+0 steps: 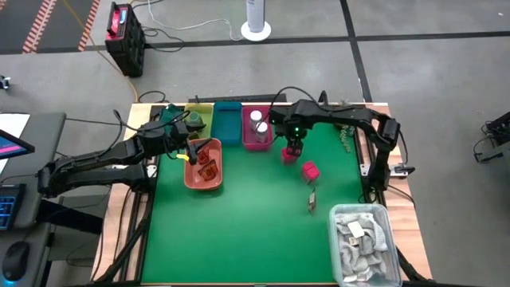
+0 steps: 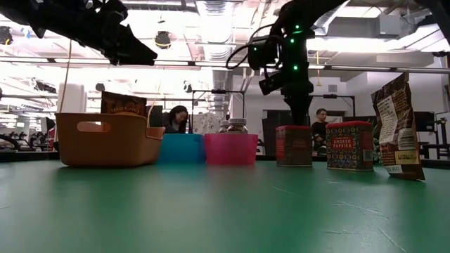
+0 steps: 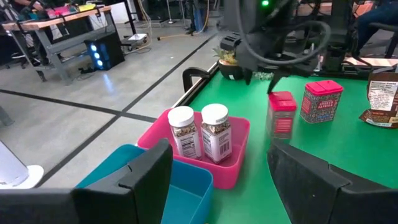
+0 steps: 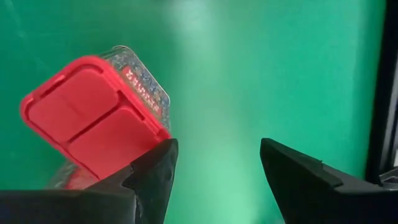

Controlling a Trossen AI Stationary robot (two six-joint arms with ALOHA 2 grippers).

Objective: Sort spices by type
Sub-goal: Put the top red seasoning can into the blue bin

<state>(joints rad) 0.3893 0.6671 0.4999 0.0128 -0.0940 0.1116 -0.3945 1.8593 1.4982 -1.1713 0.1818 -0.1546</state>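
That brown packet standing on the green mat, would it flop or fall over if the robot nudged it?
Probably. The brown packet stands thin and tall on a narrow base, already leaning, so a nudge would likely tip it. Its creased sides suggest it would bend when squeezed.

From my station, the orange tray (image 2: 105,140) hides all but the top of a red-brown sachet (image 2: 124,104). The pink tray (image 2: 230,149) covers the white-capped jars (image 2: 233,126) up to their tops.

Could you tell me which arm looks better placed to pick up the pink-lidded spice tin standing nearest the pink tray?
Probably the right. Its open gripper hangs directly above that tin, lid beside its fingers in the wrist view. The left gripper, also open, hovers over the orange basket, well away.
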